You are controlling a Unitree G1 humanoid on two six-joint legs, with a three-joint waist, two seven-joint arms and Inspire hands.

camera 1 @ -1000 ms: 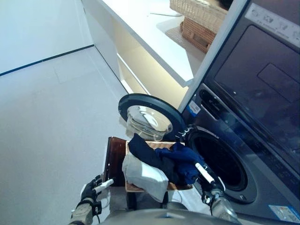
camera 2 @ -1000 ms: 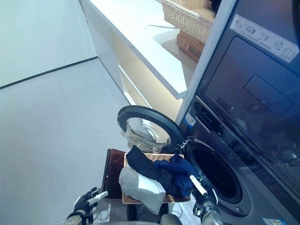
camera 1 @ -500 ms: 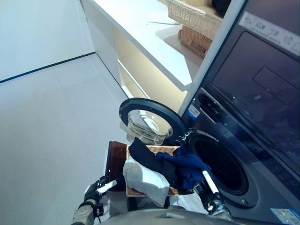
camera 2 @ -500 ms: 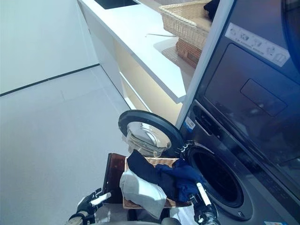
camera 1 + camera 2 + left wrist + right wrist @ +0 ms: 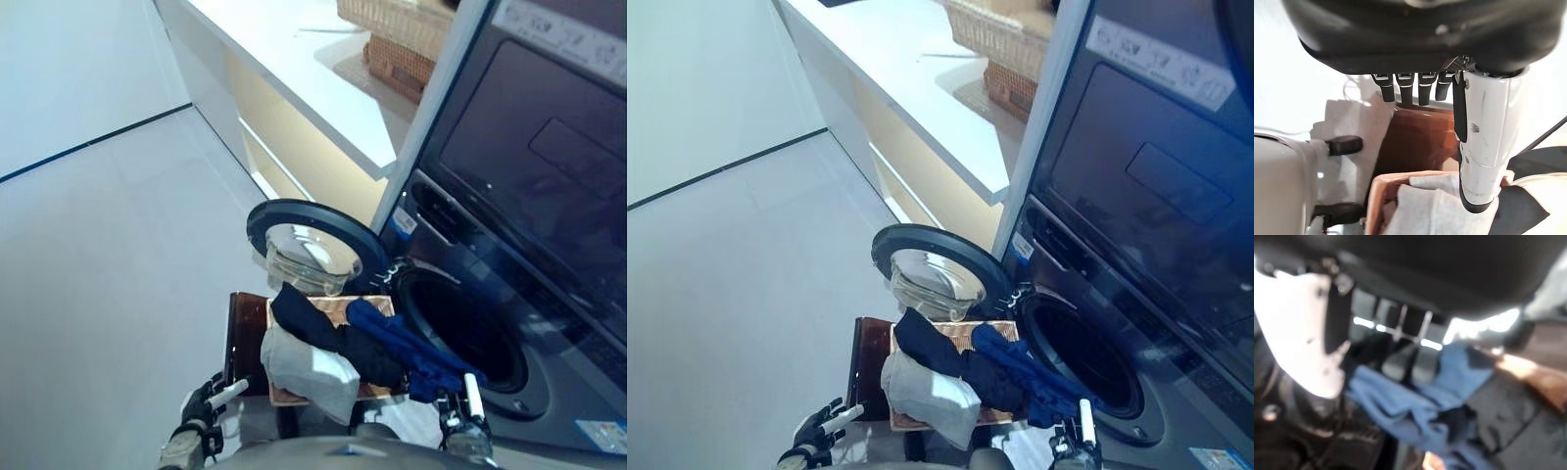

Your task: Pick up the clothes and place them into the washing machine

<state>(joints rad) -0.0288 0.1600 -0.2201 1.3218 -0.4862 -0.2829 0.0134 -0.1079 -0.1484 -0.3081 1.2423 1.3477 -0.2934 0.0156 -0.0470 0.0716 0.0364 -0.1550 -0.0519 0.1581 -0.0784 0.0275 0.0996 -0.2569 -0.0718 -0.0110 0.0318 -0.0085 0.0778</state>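
Left eye view: blue garment [image 5: 416, 351] now stretched out of the basket [image 5: 333, 311] toward the washer opening [image 5: 462, 333], its far end at the right hand [image 5: 468, 419]. One second ago it lay bunched in the pile with that hand beside it, so the pull has begun; the garment is half out, not yet inside the drum. Counted in the basket: three pieces of clothing – the blue one, a dark navy one [image 5: 306, 313], a pale grey one [image 5: 309, 364]. One round door [image 5: 312, 240], swung open. One basket on a brown stool [image 5: 245, 328]. Left hand [image 5: 203, 403] low beside the stool, holding nothing. Two wicker baskets [image 5: 402, 34] stacked on the white counter [image 5: 294, 69].

Right eye view: same layout. Blue garment runs from the basket to just short of the opening's lip. Camera has shifted a little since half a second ago.

Left wrist view: fingers [image 5: 1407, 90] hang in a row, loosely bent and apart from the white thumb, nothing between them. Stool and grey cloth lie beyond.

Right wrist view: blurred. Blue cloth [image 5: 1415, 401] sits right against the dark fingers [image 5: 1400, 333] and white thumb; it looks gripped, fingers curled into the fabric. Next, the cloth needs carrying over the lip, and a trailing end may snag on the basket rim.
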